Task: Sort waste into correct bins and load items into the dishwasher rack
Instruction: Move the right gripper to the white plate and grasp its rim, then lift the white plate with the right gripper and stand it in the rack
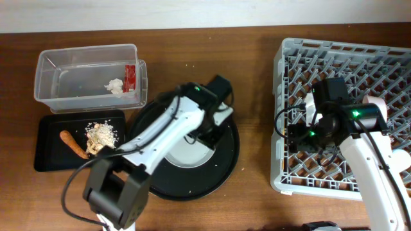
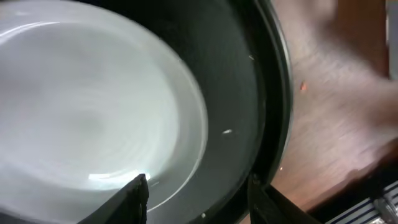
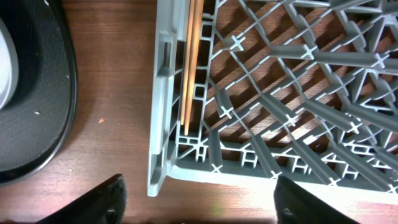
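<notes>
The pale green-grey plate (image 1: 186, 151) lies in the large round black tray (image 1: 225, 163). My left gripper (image 1: 205, 130) hangs open and empty low over the plate's edge; the left wrist view shows the plate (image 2: 93, 106) between the open fingers (image 2: 196, 196). The grey dishwasher rack (image 1: 385, 61) stands at the right. Wooden chopsticks (image 3: 191, 62) lie along its left wall. My right gripper (image 1: 295, 131) is open and empty above the rack's near left corner (image 3: 199, 205). A white item (image 1: 310, 106) in the rack is mostly hidden by the arm. The blue cup is out of view.
The clear tub (image 1: 48, 64) at the back left holds the red wrapper (image 1: 130, 77) and the white scrap (image 1: 115, 86). The shallow black tray (image 1: 48, 157) in front of it holds the carrot (image 1: 72, 144) and beige crumbs (image 1: 101, 135). Bare wood lies between round tray and rack.
</notes>
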`<act>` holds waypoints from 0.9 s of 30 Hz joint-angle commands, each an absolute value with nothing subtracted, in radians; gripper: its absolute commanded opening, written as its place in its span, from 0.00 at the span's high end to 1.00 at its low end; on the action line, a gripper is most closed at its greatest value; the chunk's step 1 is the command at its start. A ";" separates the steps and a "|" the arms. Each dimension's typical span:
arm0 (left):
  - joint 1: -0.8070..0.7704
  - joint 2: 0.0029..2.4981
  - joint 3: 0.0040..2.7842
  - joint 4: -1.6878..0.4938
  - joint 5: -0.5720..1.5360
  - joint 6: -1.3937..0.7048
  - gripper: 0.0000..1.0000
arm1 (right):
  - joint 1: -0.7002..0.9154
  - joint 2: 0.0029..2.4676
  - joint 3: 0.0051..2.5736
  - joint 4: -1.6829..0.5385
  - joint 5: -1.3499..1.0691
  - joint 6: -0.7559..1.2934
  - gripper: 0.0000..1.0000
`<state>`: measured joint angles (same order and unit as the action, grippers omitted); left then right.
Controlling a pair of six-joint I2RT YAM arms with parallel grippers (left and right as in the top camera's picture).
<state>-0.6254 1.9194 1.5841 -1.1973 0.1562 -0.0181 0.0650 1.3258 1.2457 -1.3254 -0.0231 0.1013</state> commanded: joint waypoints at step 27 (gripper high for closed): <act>0.224 1.495 1.622 -1.381 0.112 -0.146 0.13 | 0.399 1.934 1.257 -0.894 -0.013 0.278 0.96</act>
